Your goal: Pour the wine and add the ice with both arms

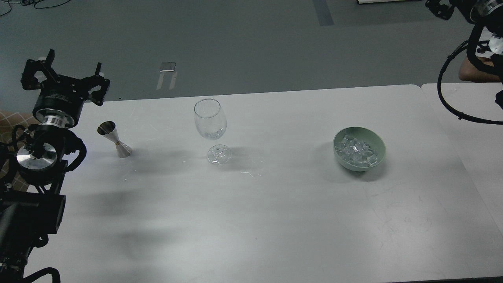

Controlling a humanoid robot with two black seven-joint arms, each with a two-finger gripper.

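Note:
A clear stemmed wine glass stands upright on the white table, left of centre. A silver double-cone jigger stands to its left. Several clear ice cubes lie in a pale green bowl on the right. My left gripper hovers over the table's far left corner, behind the jigger, with its fingers spread and empty. My right arm shows only at the top right corner, well away from the bowl. A dark part at its end may be the gripper; its fingers cannot be told apart.
A second white table adjoins on the right, with a narrow seam between them. A black cable loops down from the right arm over it. Grey floor lies beyond the far edge.

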